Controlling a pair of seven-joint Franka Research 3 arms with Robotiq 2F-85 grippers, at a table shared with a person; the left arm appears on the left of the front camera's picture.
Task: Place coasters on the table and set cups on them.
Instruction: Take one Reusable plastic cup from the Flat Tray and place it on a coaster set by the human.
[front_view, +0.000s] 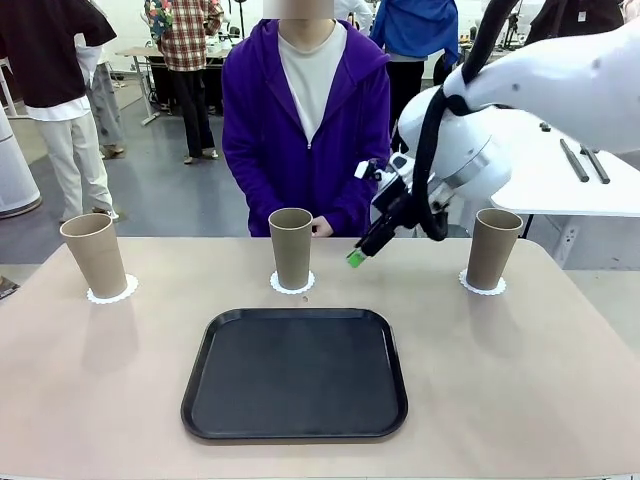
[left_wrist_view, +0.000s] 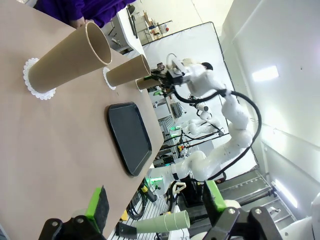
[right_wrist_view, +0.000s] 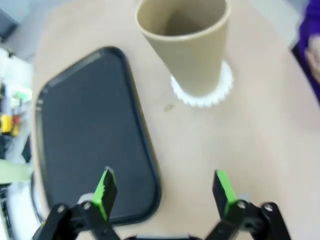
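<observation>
My right hand (right_wrist_view: 164, 192), its fingers apart and empty, hangs just beside the upright middle cup (right_wrist_view: 186, 45), which stands ahead, apparently already on its coaster (right_wrist_view: 204, 92).

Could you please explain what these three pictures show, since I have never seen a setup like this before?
This is a two-armed robot at a beige table, with a person standing opposite. The front view looks across the table from between the arms. The other two come from cameras on each wrist, looking along that arm's green-padded fingers. Three tan cups stand on white lacy coasters: left cup, middle cup, right cup. An empty black tray lies in front. The right gripper hovers open near the middle cup; the left gripper is open too. Neither holds anything.
</observation>
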